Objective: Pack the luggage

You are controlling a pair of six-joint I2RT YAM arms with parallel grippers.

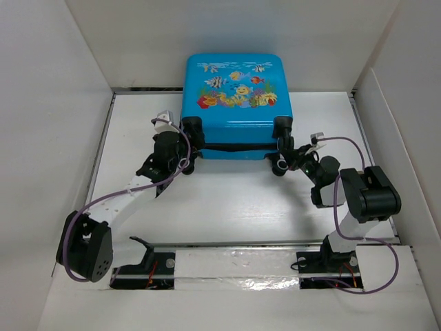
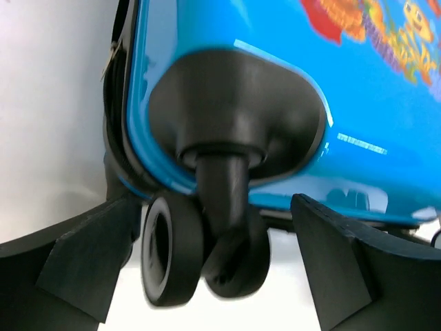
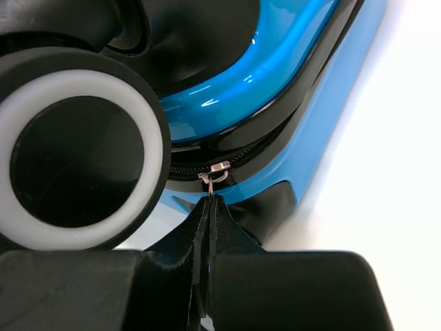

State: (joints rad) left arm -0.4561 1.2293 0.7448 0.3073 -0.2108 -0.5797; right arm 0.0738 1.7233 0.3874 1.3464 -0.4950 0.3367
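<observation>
The luggage (image 1: 238, 103), a bright-blue hard-shell suitcase with a fish print, lies flat and closed at the back middle of the table, wheels toward me. My left gripper (image 1: 185, 153) is at its near left corner. In the left wrist view the left gripper (image 2: 217, 207) stands open with the black twin wheel (image 2: 172, 255) between its fingers, not touching it. My right gripper (image 1: 286, 160) is at the near right corner. The right wrist view shows the right gripper (image 3: 210, 203) shut on the metal zipper pull (image 3: 216, 172), beside a white-rimmed wheel (image 3: 76, 152).
White walls box in the table on the left (image 1: 41, 138), the right (image 1: 406, 158) and the back (image 1: 234, 34). A taped rail (image 1: 234, 265) with both arm bases runs along the near edge. Bare white tabletop (image 1: 234, 200) lies between the suitcase and the rail.
</observation>
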